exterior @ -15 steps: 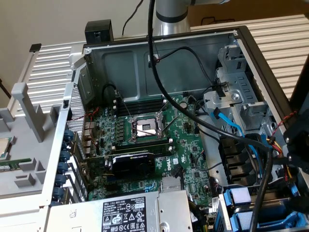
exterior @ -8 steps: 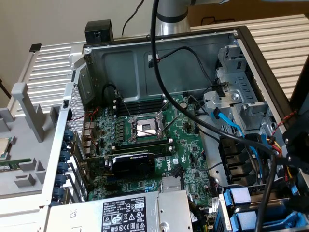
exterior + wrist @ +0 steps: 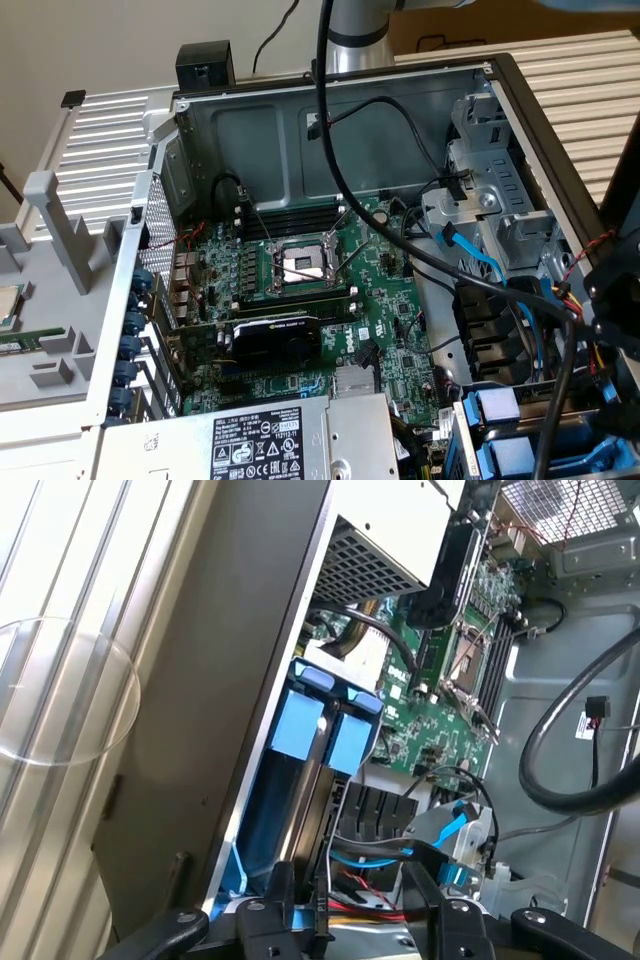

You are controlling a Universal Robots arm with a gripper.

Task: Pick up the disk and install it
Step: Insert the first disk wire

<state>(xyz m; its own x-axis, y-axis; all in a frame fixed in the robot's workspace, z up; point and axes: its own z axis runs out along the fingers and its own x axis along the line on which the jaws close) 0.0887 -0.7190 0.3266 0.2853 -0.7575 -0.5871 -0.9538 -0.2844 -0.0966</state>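
The open computer case [image 3: 500, 75] lies on its side with the motherboard [image 3: 300, 290] showing. In its drive bay, next to the power supply [image 3: 270, 440], stands the bright blue carrier of the disk [image 3: 310, 730] [image 3: 500, 410], seated edge-on with two blue tabs facing out; its metal face is hidden. My gripper [image 3: 350, 915] hovers just outside the bay, its two black fingers [image 3: 283, 900] standing apart with nothing between them. In the exterior view the gripper [image 3: 612, 330] hangs at the right edge, above the blue carrier.
A thick black cable [image 3: 330, 150] loops down from the arm across the case interior. Blue data cables [image 3: 475, 262] and red wires [image 3: 350, 895] run near the bay. A graphics card [image 3: 275, 335] and processor socket [image 3: 300, 262] sit on the board. White ribbed panels [image 3: 590, 90] flank the case.
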